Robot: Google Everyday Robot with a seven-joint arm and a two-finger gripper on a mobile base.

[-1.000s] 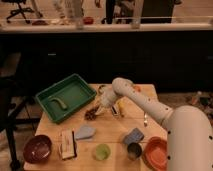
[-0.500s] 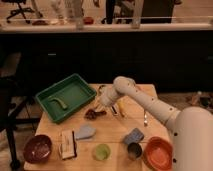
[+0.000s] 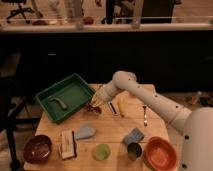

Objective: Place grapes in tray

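The grapes (image 3: pixel 92 107), a small dark red-purple bunch, hang above the wooden table just off the right front corner of the green tray (image 3: pixel 75 86). My gripper (image 3: pixel 95 104) reaches down from the right on the white arm and sits right on the bunch, shut on it, above the table's surface. The fingers hide part of the bunch. Inside the tray lies one curved green item (image 3: pixel 59 103).
A yellow item (image 3: pixel 120 106) and a fork (image 3: pixel 144 115) lie right of the gripper. Along the front stand a maroon bowl (image 3: pixel 38 148), a white packet (image 3: pixel 67 144), a green cup (image 3: pixel 102 151), a metal cup (image 3: pixel 133 150), a blue sponge (image 3: pixel 132 135) and an orange bowl (image 3: pixel 160 153).
The gripper has risen with the grapes and its fingers have closed on them. The arm has lifted with it.
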